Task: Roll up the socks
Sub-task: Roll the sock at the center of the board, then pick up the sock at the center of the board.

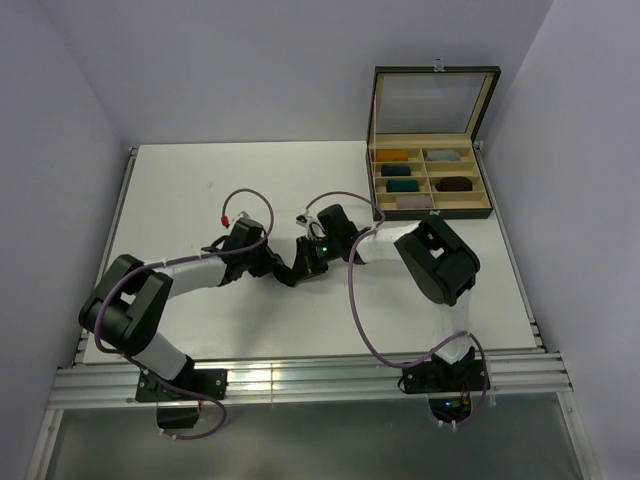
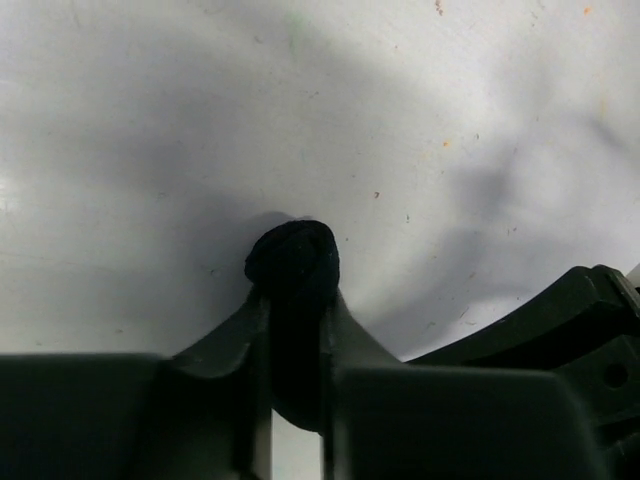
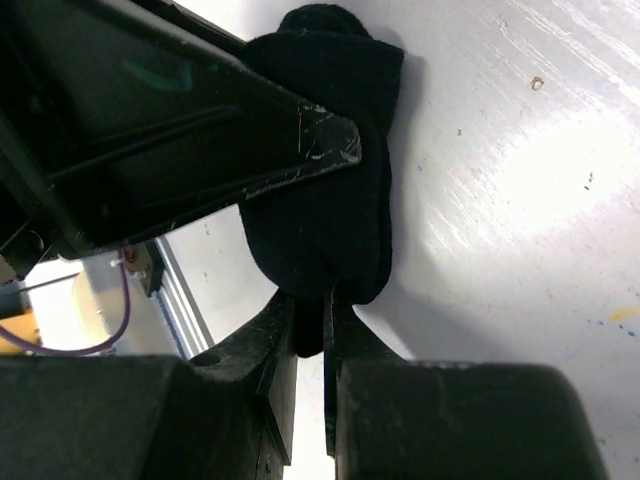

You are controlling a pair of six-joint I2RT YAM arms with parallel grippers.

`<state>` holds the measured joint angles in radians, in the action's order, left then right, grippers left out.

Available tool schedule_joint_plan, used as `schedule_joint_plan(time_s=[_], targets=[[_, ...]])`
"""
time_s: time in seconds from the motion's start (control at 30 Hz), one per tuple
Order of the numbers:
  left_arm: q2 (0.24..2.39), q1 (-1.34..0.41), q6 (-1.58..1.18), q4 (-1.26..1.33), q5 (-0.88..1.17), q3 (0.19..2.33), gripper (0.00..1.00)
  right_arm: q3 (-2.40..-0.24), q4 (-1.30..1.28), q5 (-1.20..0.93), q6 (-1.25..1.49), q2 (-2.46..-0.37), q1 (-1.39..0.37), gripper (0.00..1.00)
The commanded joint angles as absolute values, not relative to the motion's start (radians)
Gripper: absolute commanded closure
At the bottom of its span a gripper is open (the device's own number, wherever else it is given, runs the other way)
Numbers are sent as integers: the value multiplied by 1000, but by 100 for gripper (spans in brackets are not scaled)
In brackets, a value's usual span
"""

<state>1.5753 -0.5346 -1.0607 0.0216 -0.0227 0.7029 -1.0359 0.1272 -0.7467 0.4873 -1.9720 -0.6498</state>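
The black sock (image 2: pixel 293 258) is lying on the white worktop (image 1: pixel 200 190), out from the near left corner of the open box (image 1: pixel 432 212) and well apart from it, about the middle of the surface. Both arms are reaching in to it, so from above the fabric is mostly hiding under them.

The left pincer (image 2: pixel 295 300) is clenching on the end of the sock that is farther from the box. There the fabric is sitting as a tight round knob, wound in on itself and bulging up between the two fingers (image 2: pixel 240 345), which are pressing against it on either side.

The right pincer (image 3: pixel 312 305) is grasping the sock from the side nearer the box. Its jaws are nipping a thin edge of the fabric, with only a narrow slit showing between them. Beyond that pinch the sock is spreading out broad and flat against the worktop. The left pincer's dark body is crossing over part of it.

Whether a second sock is lying folded inside the dark fabric cannot be told.

The box is standing at the far right of the worktop with its lid up. Rolled bundles (image 1: pixel 397 155) are sitting in its compartments, mustard, grey, teal and dark ones.
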Motion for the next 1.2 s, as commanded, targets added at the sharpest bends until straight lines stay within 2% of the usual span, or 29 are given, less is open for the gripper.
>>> schedule_joint_plan(time_s=[0.0,0.03,0.07,0.13,0.2,0.43,0.57,0.8,1.17], targets=[[1612,-535,-1025,-58,-31,703,92,-1006,63,-625,448,-1922,-649,91],[1614,-535,-1019,-61,-29,706,97,-999,63,-606,437,-1901,-650,87],[1612,-535,-1014,-78,-28,719,100,-994,61,-586,413,-1852,-658,77],[1614,-535,-991,-100,-28,736,100,-988,35,-525,384,-1806,-667,68],[1618,-535,-968,-144,-32,762,100,-983,17,-419,335,-1741,-695,54],[1641,-535,-919,-248,-22,834,100,-950,46,-23,154,-1605,-848,37],[1666,-534,-908,-275,-9,862,100,-951,83,190,68,-1612,-959,33],[1684,-535,-900,-287,11,879,100,-965,178,375,-21,-1716,-1091,29],[1700,-535,-902,-281,46,879,100,-994,259,440,-52,-1864,-1127,29]])
